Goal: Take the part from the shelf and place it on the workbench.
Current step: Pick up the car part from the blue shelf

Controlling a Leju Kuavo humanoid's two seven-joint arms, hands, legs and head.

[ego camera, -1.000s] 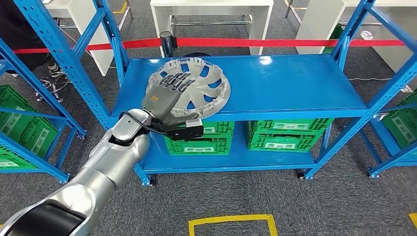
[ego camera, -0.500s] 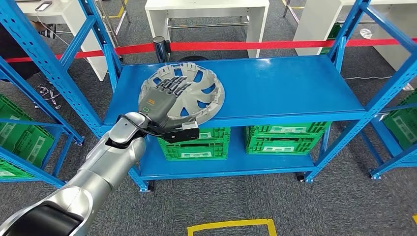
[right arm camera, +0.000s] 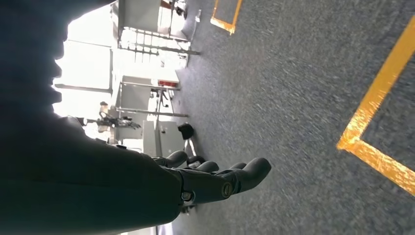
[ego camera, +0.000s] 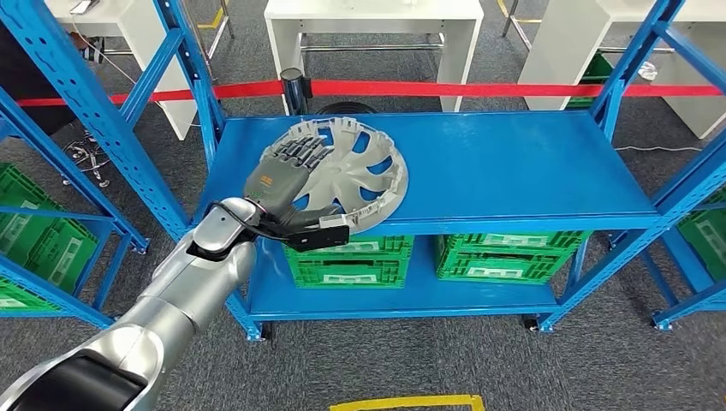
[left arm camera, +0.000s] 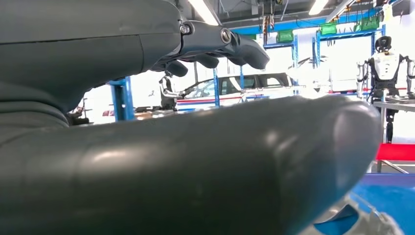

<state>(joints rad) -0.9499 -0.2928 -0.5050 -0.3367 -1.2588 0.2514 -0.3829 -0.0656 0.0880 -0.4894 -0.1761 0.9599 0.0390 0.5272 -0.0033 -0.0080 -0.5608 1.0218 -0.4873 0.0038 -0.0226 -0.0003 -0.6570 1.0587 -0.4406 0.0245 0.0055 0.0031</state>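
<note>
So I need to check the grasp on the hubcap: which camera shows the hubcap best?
The head view: the whole silver hubcap lies on the blue shelf, with the left hand laid over its near-left part. The left wrist view catches just a pale sliver of it past the thick thumb. The right wrist view looks at grey floor.

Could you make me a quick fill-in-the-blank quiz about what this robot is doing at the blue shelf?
1. The left hand rests on a grey ____, the hubcap.
2. The hubcap lies on the shelf's ____ level.
3. The crates below the hubcap are ____ in colour.
4. The right hand hangs over grey floor marked with ____ tape.

Answers: hubcap; top; green; yellow
</note>
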